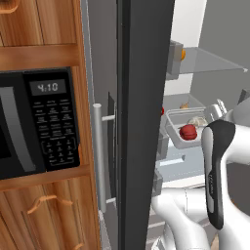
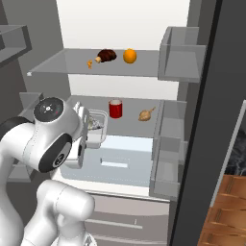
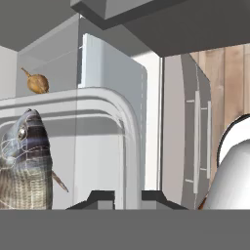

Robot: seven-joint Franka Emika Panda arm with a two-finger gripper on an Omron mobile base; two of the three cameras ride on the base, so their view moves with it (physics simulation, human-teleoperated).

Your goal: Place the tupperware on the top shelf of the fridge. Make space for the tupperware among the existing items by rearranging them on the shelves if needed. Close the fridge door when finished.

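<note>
**Tupperware gripped at its rim, held inside the open fridge at middle-shelf height**

While the fridge door (image 1: 144, 122) stands open edge-on across the left base view, the tupperware (image 1: 184, 128) shows just past its dark edge, a clear tub carrying a red round food (image 1: 187, 131) and a pale lump (image 1: 197, 120). It sits at the level of the middle shelf, well below the top shelf (image 1: 210, 61), where a sliver of an orange (image 1: 183, 54) peeks out beside a door bin. A black microwave (image 1: 36, 122) is set in wooden cabinets at the left.

From the right base view, the fridge (image 2: 125, 96) is open. On the top shelf (image 2: 62, 62) lie a dark brown piece of meat (image 2: 106, 55), the orange (image 2: 129, 56) just beside it and a tiny orange scrap (image 2: 90, 63). One level down stand a red can (image 2: 115, 108) and a brownish onion-like bulb (image 2: 146, 114), apart from each other. The tupperware (image 2: 97, 127) is at the left of that level, partly hidden by the arm's white wrist.

Along the hand view, the gripper (image 3: 128, 197) is closed on the tupperware rim (image 3: 124, 127), its two dark tips pinching the clear wall. A grey striped fish (image 3: 24, 166) lies inside the tub at the left, and the bulb (image 3: 37, 83) shows beyond the rim.
</note>
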